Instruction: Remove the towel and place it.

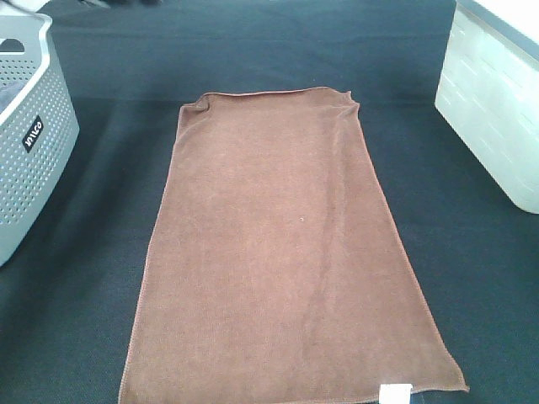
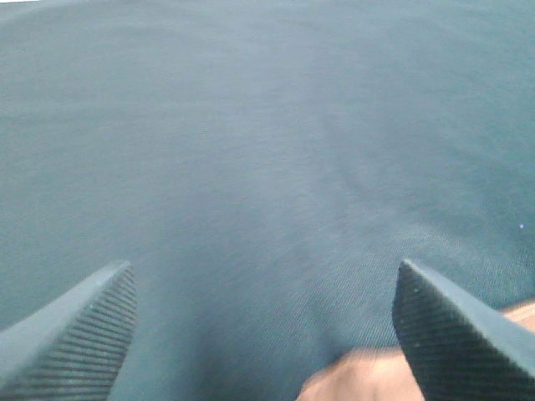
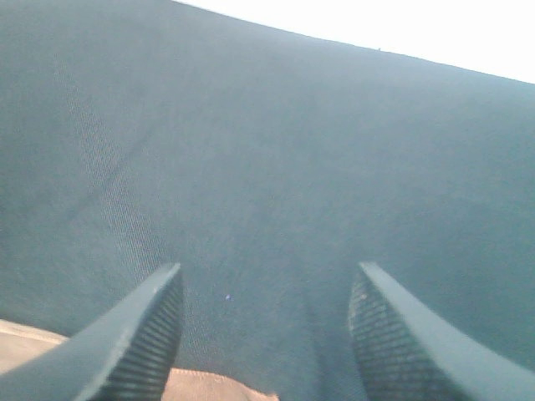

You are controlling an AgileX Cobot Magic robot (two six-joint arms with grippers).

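The reddish-brown towel (image 1: 282, 252) lies spread flat on the black table cloth (image 1: 472, 269), long side running from near to far, with a small white tag (image 1: 396, 393) at its near right corner. Neither gripper shows in the exterior view. My left gripper (image 2: 263, 334) is open and empty above the black cloth, with a corner of the towel (image 2: 359, 376) showing by its fingers. My right gripper (image 3: 263, 334) is open and empty above the cloth, with a strip of the towel (image 3: 201, 386) under its fingers.
A grey perforated basket (image 1: 29, 143) stands at the left edge of the table. A white ribbed bin (image 1: 493, 101) stands at the far right. Black cloth lies on both sides of the towel.
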